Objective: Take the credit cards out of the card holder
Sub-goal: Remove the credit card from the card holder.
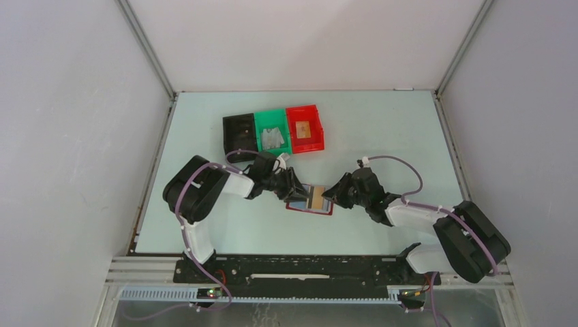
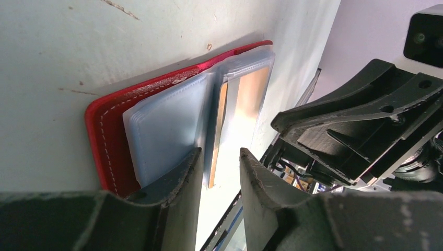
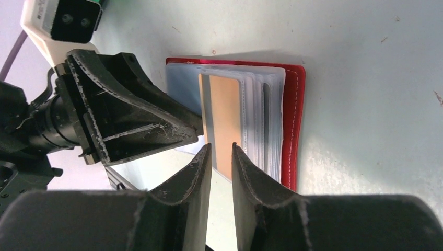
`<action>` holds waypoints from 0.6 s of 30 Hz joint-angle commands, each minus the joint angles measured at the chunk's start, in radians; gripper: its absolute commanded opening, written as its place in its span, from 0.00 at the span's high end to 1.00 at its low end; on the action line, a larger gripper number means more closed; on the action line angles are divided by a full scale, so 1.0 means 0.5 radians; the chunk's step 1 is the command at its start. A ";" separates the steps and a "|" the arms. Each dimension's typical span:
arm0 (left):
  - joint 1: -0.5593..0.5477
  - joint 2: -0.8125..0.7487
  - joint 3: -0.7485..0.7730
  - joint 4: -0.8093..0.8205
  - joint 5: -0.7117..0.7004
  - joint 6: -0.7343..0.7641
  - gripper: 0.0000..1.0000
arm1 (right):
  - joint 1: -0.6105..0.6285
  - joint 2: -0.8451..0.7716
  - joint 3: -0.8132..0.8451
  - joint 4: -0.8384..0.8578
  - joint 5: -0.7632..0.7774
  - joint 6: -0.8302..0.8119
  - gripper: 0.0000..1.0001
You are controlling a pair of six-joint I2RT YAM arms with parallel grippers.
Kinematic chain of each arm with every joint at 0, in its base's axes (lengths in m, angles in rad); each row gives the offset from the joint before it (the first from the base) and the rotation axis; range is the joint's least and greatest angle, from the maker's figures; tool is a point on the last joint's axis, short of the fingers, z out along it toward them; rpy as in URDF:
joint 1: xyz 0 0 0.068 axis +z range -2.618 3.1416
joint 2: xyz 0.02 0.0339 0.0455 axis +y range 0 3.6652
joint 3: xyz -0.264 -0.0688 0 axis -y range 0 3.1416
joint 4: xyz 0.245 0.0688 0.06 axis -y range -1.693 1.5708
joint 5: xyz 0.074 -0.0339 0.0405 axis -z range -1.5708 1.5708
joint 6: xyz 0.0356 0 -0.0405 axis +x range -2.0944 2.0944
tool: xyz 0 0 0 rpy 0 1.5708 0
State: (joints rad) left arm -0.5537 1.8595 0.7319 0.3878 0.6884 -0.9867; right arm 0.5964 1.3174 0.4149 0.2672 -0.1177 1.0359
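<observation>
The card holder [image 1: 310, 201] lies open and flat on the worktop [image 1: 382, 136], about midway between the two arms and nearer than a row of three bins. Its red cover faces down and its clear sleeves [image 3: 261, 120] face up, fanned like pages.

A tan card [image 3: 227, 117] sits in the top sleeve, right of the fold. A light blue card [image 2: 167, 130] shows through the sleeves on the left page. Both are inside the holder. Any card deeper in the stack is too hidden to make out.

The left end effector [image 2: 219, 175] reaches in from the left and hangs low over the left page. Its jaws stand partly apart. One finger [image 2: 180, 193] lies on or just above the blue sleeves, and one raised sleeve leaf stands edge-on in the gap. The gap is far wider than the leaf, so nothing is clamped.

The right end effector [image 3: 221, 157] comes in from the right, tip to tip with the left one. Its jaws are a narrow slit apart. The tan card's edge runs under that slit, and whether a finger touches it I cannot tell. It grips nothing.

At the far side stand the black bin [image 1: 240, 134], the green bin [image 1: 272, 131] with grey pieces inside, and the red bin [image 1: 305, 128].
</observation>
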 commanded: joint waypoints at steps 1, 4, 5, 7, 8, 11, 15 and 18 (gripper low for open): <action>0.012 -0.013 -0.022 0.034 0.022 0.010 0.62 | 0.013 0.072 0.066 0.094 -0.028 -0.038 0.71; 0.012 -0.015 -0.024 0.034 0.022 0.013 0.62 | 0.013 0.105 0.073 0.112 -0.033 -0.033 0.71; 0.014 -0.016 -0.022 0.034 0.022 0.013 0.62 | 0.013 0.116 0.075 0.117 -0.036 -0.036 0.71; 0.012 -0.014 -0.022 0.034 0.023 0.013 0.62 | 0.013 0.144 0.081 0.132 -0.045 -0.035 0.71; 0.012 -0.014 -0.022 0.034 0.022 0.014 0.62 | 0.013 0.158 0.083 0.142 -0.051 -0.032 0.71; 0.012 -0.018 -0.024 0.034 0.022 0.013 0.62 | 0.013 0.213 0.085 0.182 -0.074 -0.023 0.71; 0.012 -0.018 -0.028 0.034 0.024 0.013 0.62 | 0.012 0.278 0.094 0.227 -0.113 -0.006 0.71; 0.015 -0.021 -0.030 0.034 0.022 0.013 0.62 | 0.013 0.305 0.094 0.244 -0.126 0.002 0.72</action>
State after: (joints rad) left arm -0.5526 1.8595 0.7319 0.3878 0.6888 -0.9867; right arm 0.5961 1.4433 0.4358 0.3481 -0.1669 1.0370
